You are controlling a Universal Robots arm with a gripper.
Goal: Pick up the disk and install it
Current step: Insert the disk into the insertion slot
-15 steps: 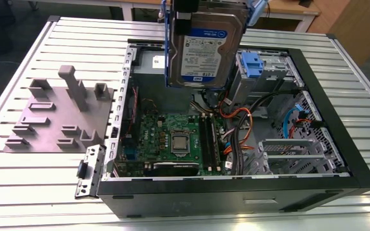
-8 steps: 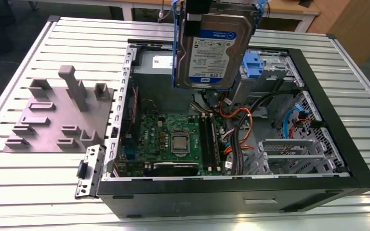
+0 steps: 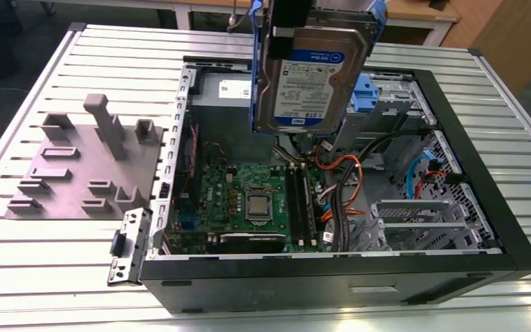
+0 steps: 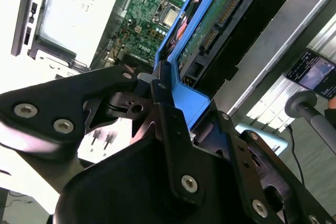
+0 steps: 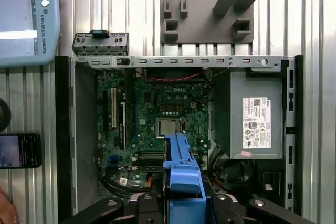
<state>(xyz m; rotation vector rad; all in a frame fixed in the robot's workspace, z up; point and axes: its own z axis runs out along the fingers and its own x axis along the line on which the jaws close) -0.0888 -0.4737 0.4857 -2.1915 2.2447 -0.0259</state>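
**Hard drive held on edge over the open computer case**

In the exterior view the disk (image 3: 312, 76) hangs upright above the open computer case (image 3: 339, 273). Its flat silver-grey metal face and white-and-blue label are turned to the camera. Blue plastic rails run up both of its long sides. The top of the disk and most of the gripper (image 3: 289, 17) are cut off by the upper edge of that view.

In the second wrist view the gripper (image 4: 160, 77) shows matte black links with bright screw heads. Its fingers (image 4: 170, 129) pinch the end of the blue rail from both sides. Beyond them runs the disk's (image 4: 220, 19) green circuit-board underside with a row of connector pins.

In the first wrist view the disk (image 5: 181, 166) is seen end-on as a narrow blue block. It hides part of the motherboard (image 5: 157, 124) below it.

The case is black sheet metal lying on its side, with the green motherboard (image 3: 247, 200) bare inside. Orange cables (image 3: 344, 169) loop beside it. A grey power supply (image 5: 257, 124) with a white sticker fills one corner.

The case rests on a table (image 3: 25, 263) of ribbed aluminium slats. A grey moulded fixture plate (image 3: 81, 166) with upright pegs lies on the table towards the exterior view's left.

How high the disk's lower edge sits above the boards cannot be told.
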